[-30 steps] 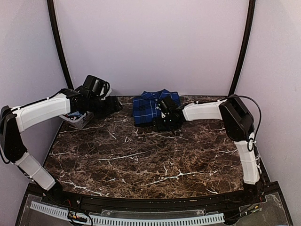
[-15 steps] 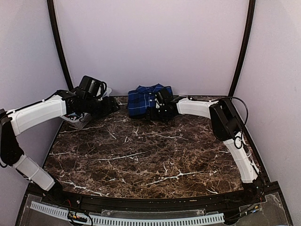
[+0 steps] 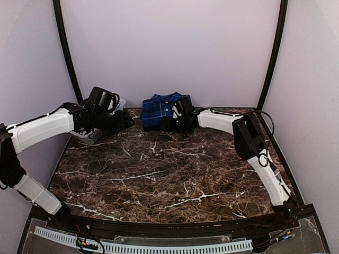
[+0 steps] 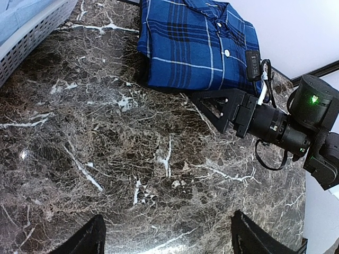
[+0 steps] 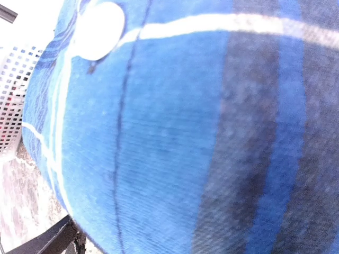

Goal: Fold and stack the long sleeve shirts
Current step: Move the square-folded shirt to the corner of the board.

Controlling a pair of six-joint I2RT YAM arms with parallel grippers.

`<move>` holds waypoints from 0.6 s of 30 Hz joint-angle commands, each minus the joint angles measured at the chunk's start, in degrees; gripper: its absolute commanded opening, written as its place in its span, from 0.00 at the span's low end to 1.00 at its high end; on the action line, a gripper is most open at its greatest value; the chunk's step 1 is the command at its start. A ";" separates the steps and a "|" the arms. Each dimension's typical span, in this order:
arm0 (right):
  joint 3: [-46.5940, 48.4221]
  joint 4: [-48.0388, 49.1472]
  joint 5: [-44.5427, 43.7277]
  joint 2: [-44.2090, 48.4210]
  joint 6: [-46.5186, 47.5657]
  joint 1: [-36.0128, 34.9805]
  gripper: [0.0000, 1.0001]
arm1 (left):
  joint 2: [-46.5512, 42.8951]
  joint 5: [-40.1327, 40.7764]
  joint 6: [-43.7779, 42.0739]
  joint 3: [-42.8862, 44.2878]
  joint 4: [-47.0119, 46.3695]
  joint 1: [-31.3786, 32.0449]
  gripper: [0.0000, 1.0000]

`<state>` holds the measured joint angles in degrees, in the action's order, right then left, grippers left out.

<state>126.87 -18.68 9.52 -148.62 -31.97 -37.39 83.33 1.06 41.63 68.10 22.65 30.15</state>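
Note:
One long sleeve shirt, the folded blue plaid one [image 3: 159, 108], lies at the back middle of the table by the wall; in the left wrist view the plaid shirt [image 4: 190, 42] shows its white buttons. My right gripper [image 3: 177, 119] stands open at its right edge, one finger [image 4: 218, 106] flat on the marble and the other at the shirt's side. The right wrist view is filled with plaid cloth [image 5: 175, 132], with one finger [image 5: 53, 241] at the bottom left. My left gripper [image 3: 124, 120] hovers open over bare marble, nothing between its fingertips [image 4: 90, 239].
A white lattice basket [image 3: 92, 135] sits at the back left, under my left arm; its wall [image 4: 26, 39] holds pale blue cloth [image 4: 21, 13]. The marble table [image 3: 169, 169] stretches toward the near edge. Walls close the back and both sides.
The right arm has slid the plaid shirt leftward and toward the back wall, its elbow swinging in. The left gripper has barely moved.

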 commanded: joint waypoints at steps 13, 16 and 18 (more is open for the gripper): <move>-4.96 2.20 7.80 6.35 -0.04 0.38 0.99 | -2.30 -0.87 -1.29 -0.84 -0.93 -0.27 0.81; -11.02 3.76 8.07 11.27 -0.20 0.25 0.99 | -2.31 -2.93 -1.98 -1.08 -2.84 -0.27 0.81; -15.79 5.10 7.67 15.14 0.04 0.14 0.99 | -2.30 -3.72 -2.67 -1.12 -3.93 -0.22 0.82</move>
<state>117.34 -17.50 16.03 -142.37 -32.01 -37.10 83.33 -0.21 40.86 68.07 21.69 30.15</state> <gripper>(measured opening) 0.986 0.814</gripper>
